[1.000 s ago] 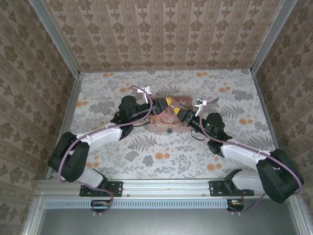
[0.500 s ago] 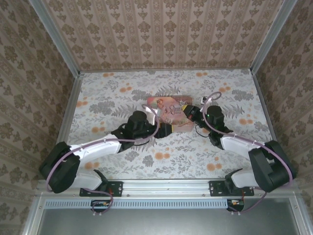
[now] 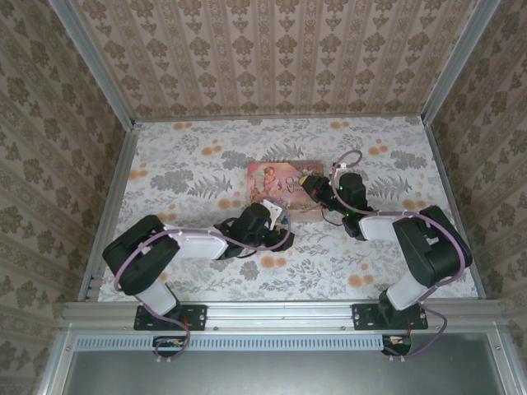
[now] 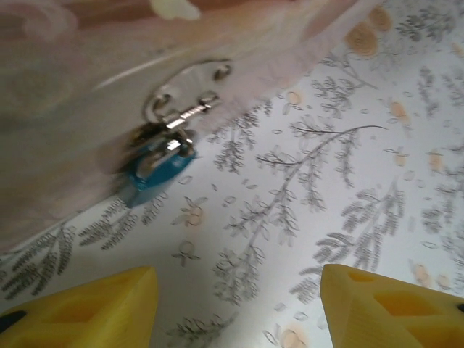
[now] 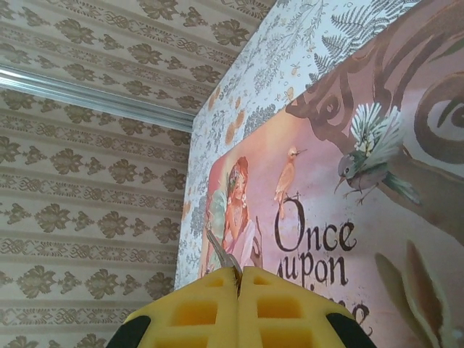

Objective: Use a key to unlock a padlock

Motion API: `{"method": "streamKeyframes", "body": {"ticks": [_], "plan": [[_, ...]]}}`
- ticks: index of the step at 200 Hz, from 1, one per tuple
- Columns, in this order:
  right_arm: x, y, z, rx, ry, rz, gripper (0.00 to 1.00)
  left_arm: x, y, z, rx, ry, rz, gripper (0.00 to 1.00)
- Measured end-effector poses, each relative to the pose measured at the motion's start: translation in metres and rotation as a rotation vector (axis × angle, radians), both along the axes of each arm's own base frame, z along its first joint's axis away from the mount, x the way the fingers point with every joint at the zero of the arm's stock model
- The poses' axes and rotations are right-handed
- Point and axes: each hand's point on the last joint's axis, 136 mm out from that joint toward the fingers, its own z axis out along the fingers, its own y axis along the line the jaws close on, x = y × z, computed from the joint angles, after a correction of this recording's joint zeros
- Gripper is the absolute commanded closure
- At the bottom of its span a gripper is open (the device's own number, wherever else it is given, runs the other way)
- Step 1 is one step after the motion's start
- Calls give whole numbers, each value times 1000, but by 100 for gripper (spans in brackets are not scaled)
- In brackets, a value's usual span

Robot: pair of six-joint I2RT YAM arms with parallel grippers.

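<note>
Left wrist shows the padlock (image 4: 156, 163) ahead of the wide-apart left end effector (image 4: 239, 312); right end effector (image 5: 239, 272) pinches the key (image 5: 217, 251).

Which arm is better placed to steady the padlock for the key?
Left: the left gripper, open, faces the padlock hanging on the tin, nothing between. The right gripper is shut on the key above the tin.

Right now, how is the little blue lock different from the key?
The padlock is blue-teal and chunky; the key is silvery and thin as a sliver. The padlock hangs at the latch on the pink tin, with nothing touching it; the key is pinched between the shut right fingers. Both are tiny next to the tin.
</note>
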Motion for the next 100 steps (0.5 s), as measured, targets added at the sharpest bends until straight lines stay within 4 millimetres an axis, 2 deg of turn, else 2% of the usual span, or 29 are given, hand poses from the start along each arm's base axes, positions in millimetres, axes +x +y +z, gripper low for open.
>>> {"method": "streamKeyframes", "body": {"ticks": [37, 100], "plan": [[6, -4, -8, 21, 18, -15, 100, 14, -6, -8, 13, -63, 11, 39], [7, -3, -6, 42, 12, -7, 100, 32, -9, -13, 5, -131, 45, 41]]}}
